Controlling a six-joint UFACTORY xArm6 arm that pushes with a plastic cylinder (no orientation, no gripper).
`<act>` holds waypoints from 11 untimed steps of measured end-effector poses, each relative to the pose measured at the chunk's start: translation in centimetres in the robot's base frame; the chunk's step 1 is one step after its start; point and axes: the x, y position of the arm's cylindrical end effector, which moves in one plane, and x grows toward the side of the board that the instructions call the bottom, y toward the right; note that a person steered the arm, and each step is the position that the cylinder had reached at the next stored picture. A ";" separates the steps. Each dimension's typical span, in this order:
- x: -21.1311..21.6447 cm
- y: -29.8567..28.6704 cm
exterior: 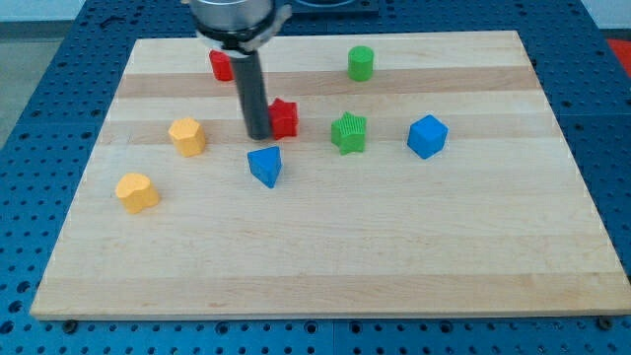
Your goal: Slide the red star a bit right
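Red star-shaped block (285, 117), upper centre of the wooden board (325, 266); my tip (258, 135) appears to touch its left side. No pincer fitted, only my rod. Green star (349, 132) lies right; blue triangular block (265, 166) below.

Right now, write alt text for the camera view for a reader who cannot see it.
My tip rests against the left side of the red star on a wooden board, with a green star and blue cube to its right. A blue triangle, two yellow blocks, a green cylinder and another red block surround them.
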 end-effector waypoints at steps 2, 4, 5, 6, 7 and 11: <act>-1.9 5.0; -2.1 0.3; -4.7 1.5; -7.0 3.3; -7.7 6.9; -6.1 1.7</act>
